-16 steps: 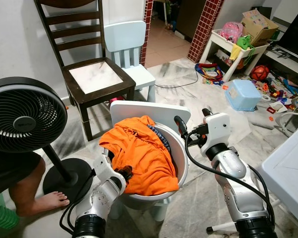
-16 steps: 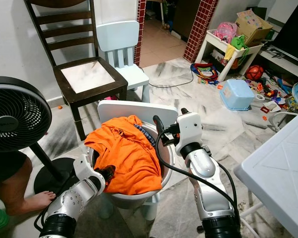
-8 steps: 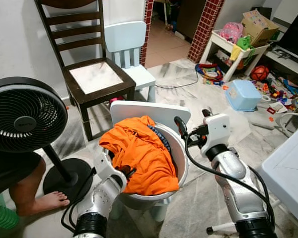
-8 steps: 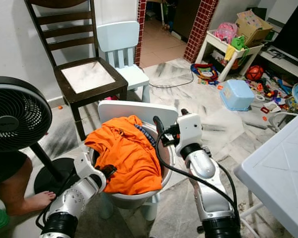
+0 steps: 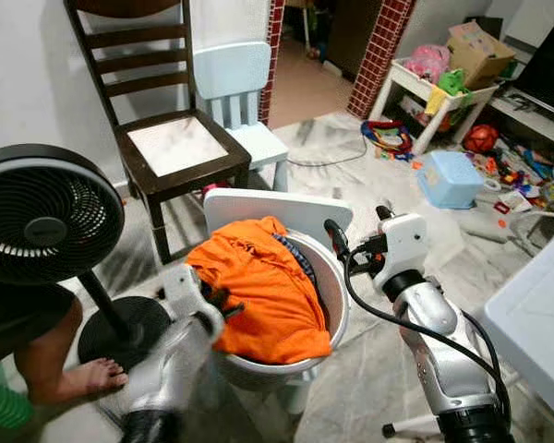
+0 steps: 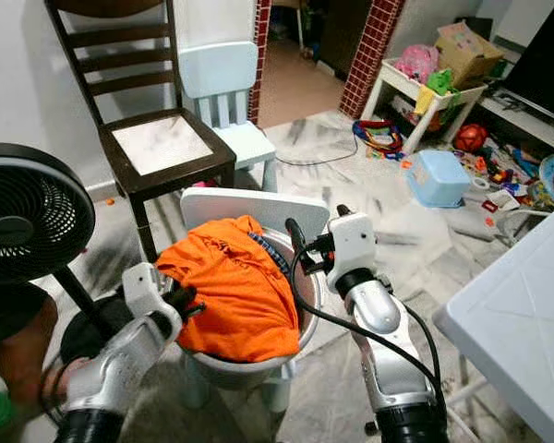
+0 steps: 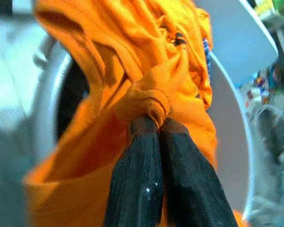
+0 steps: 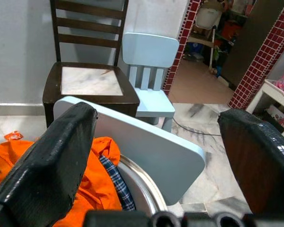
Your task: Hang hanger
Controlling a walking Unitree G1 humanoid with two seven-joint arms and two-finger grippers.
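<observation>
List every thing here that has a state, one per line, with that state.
Left end effector: shut on the orange shirt.
Right end effector: open, holding nothing, at the basin's rim.
Orange shirt: heaped in the basin, a fold pinched.
Basin: full of clothes, on a small white chair.
Fan: upright.
Wooden chair: seat bare.

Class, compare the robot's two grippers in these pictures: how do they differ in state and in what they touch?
The left gripper is shut on the orange garment in the basin; the right gripper is open and holds nothing. The left sits at the basin's near left rim, the right beside its right rim. Both have black fingers.
</observation>
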